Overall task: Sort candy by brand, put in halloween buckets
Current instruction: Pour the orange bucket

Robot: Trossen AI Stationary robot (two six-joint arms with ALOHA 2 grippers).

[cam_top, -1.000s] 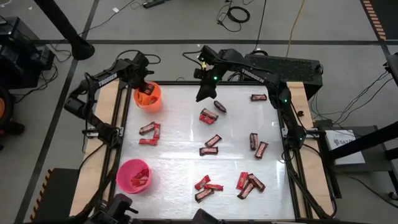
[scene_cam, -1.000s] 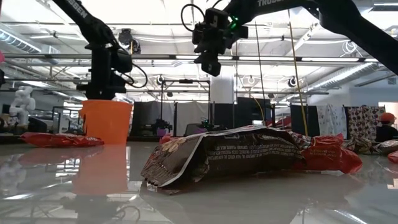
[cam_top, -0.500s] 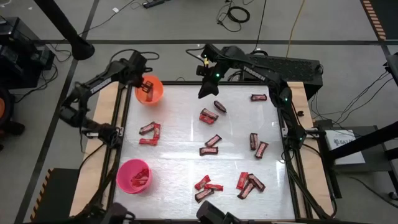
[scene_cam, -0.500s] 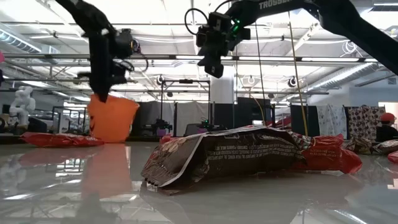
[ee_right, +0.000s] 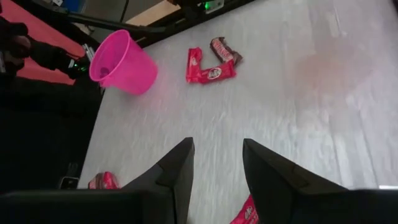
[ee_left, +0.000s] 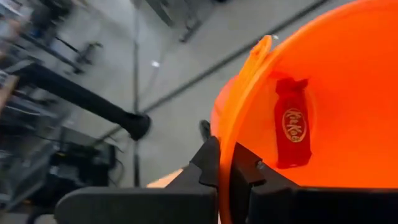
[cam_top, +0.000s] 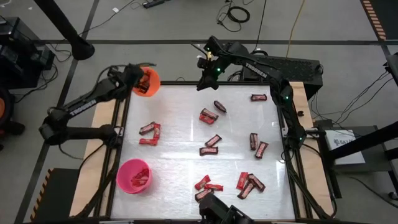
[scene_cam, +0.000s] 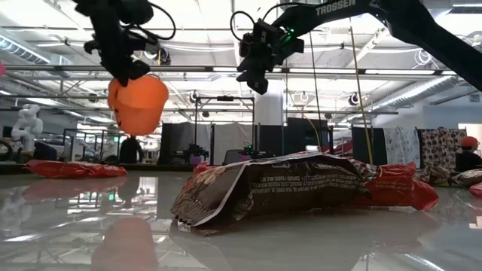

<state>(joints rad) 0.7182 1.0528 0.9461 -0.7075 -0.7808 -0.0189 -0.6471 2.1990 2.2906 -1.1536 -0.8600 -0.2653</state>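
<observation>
The surface (cam_top: 186, 149) is still carrying most of the candy, so the sorting is looking far from finished. Roughly twenty wrapped bars are lying across it: three near the left side (cam_top: 149, 129), a cluster toward the middle (cam_top: 208, 116), two by the right rail (cam_top: 257, 144), one up near the far right corner (cam_top: 259, 97) and a bunch along the near edge (cam_top: 247, 183).

The pink bucket (cam_top: 134, 176) is standing at the near left corner with a few red bars inside. The orange bucket (cam_top: 148, 81) is hanging off the surface at the far left corner, tilted, with at least one red Kit Kat (ee_left: 292, 124) lying against its inner wall.

The left claw (cam_top: 134, 76) is clamping tight on that bucket's rim, one finger (ee_left: 208, 163) outside the wall and one inside, and is holding it in the air near the frame's edge. The bucket is up in the air at the far left corner, so it likely needs setting back down before more bars go in.

The right claw (cam_top: 204, 76) is hovering above the far edge with its fingers (ee_right: 180, 165) parted and nothing between them. The middle of the surface is offering open room for descending, while the bars by the right rail and near edge are leaving less margin.
</observation>
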